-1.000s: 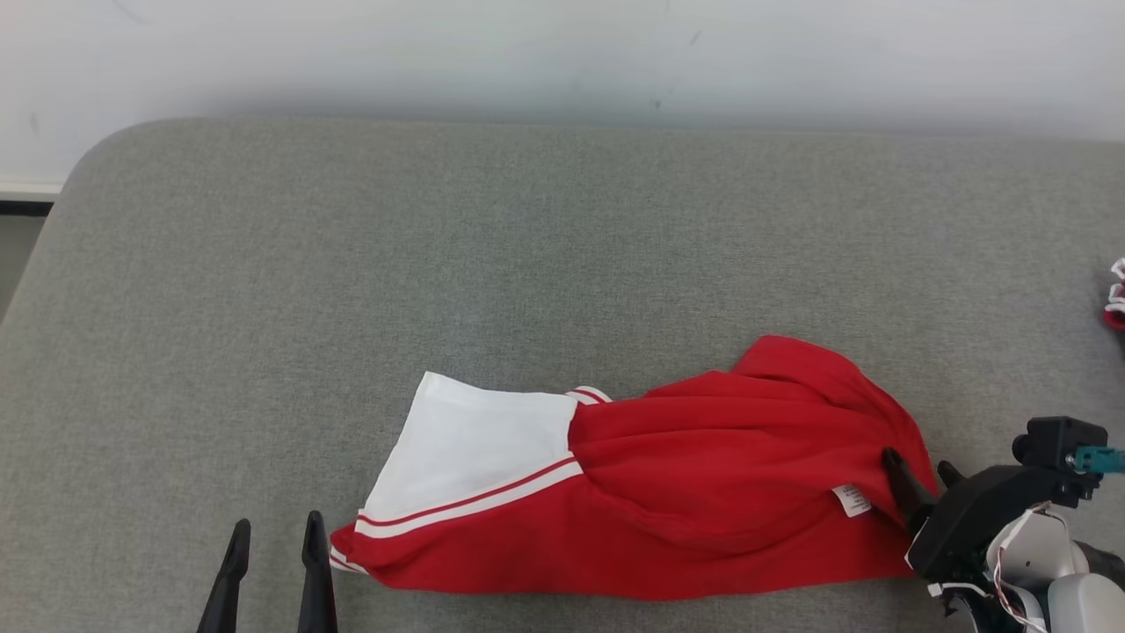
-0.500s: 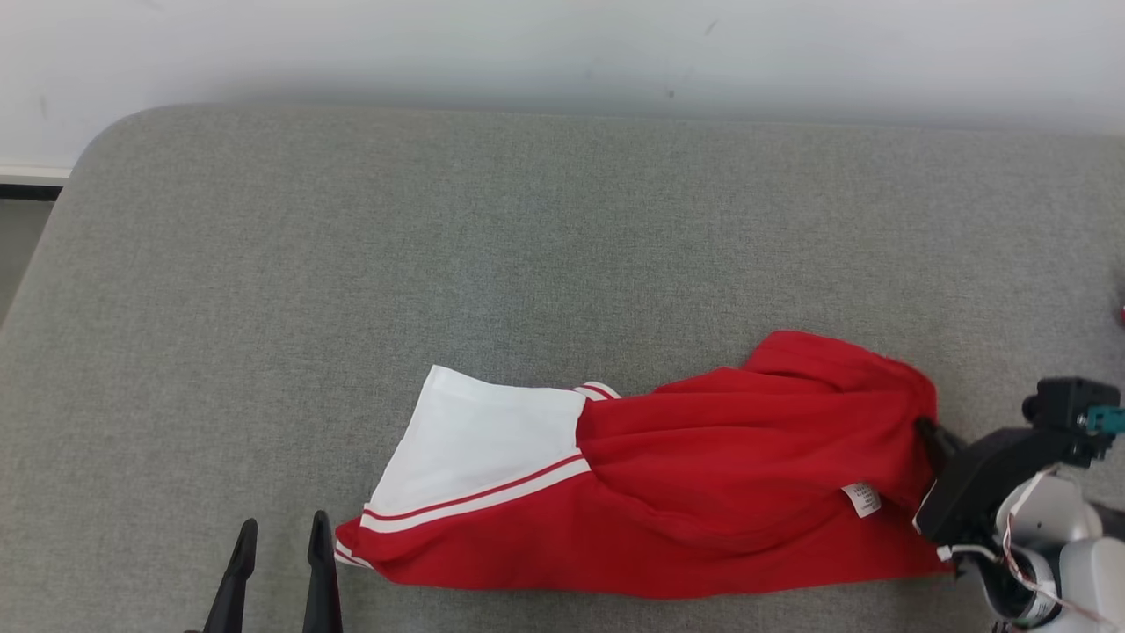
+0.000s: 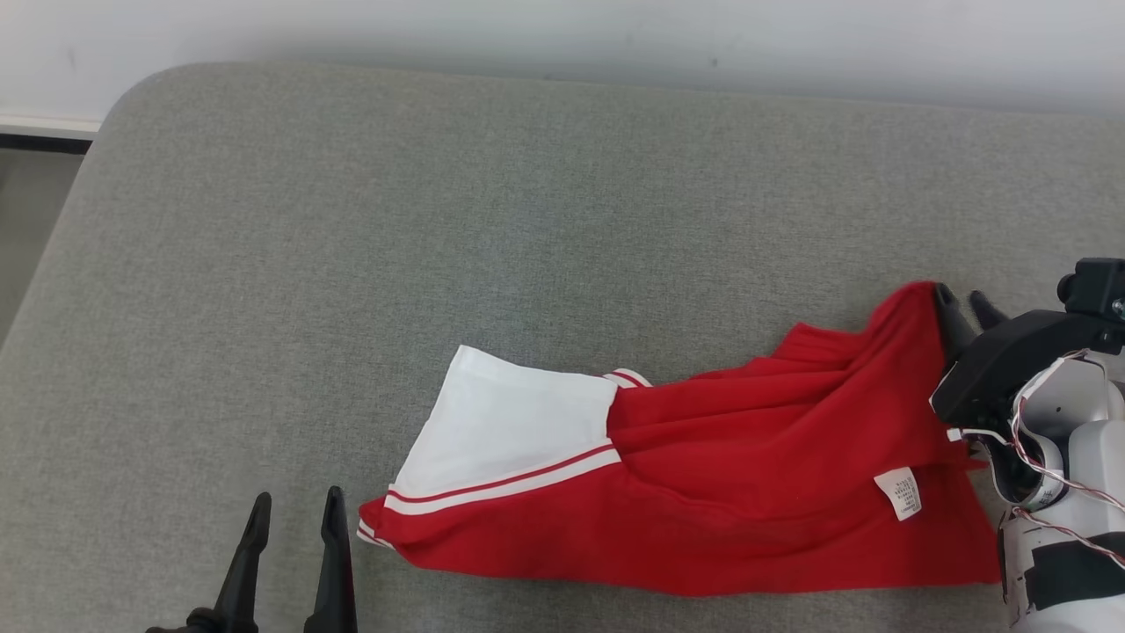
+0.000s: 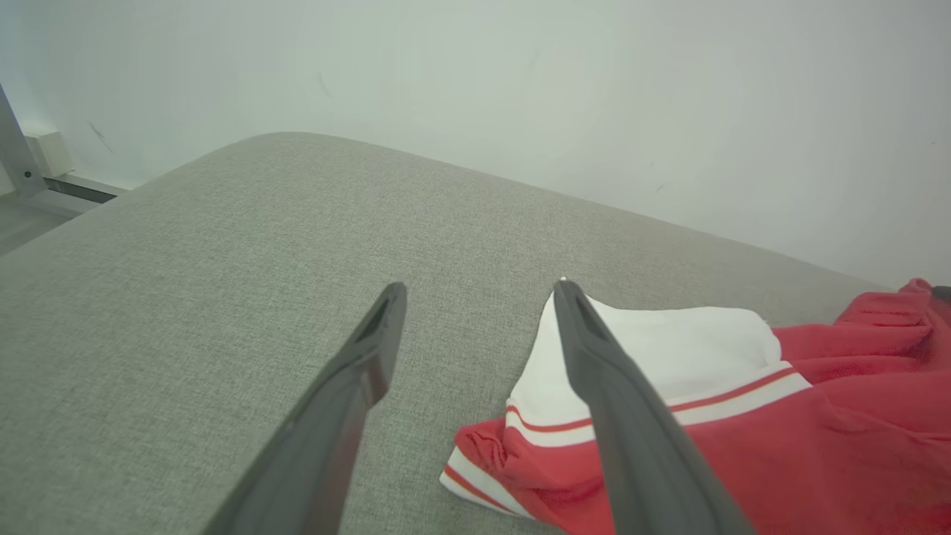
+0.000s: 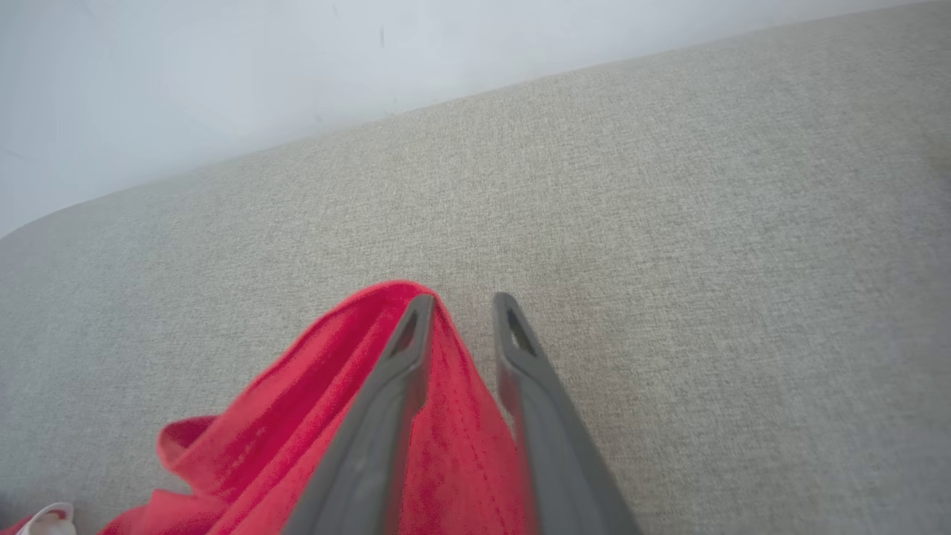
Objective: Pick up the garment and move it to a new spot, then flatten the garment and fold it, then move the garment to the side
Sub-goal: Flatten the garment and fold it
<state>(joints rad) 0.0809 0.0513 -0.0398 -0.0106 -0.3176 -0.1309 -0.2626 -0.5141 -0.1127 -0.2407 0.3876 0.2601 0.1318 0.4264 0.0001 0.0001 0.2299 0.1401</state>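
Head view, with both wrist views. Red garment (image 3: 703, 492) laid lengthwise across the near half of the grey cushion (image 3: 439, 220), crumpled in long folds. White panel (image 3: 518, 431) edged with red and white stripes at the robot's left end; small white label (image 3: 898, 492) near the right end. Far right corner drawn up off the cushion to the right gripper (image 3: 959, 294). Fingers (image 5: 379, 423) of that gripper set narrow, tips slightly apart, with red cloth lying loose behind and beside them, as seen along the right wrist. Left gripper (image 3: 298, 494) spread wide, holding nothing, placed over bare cushion just beside the striped hem at the left end. Pale wall (image 3: 527, 26) beyond the cushion's far edge.
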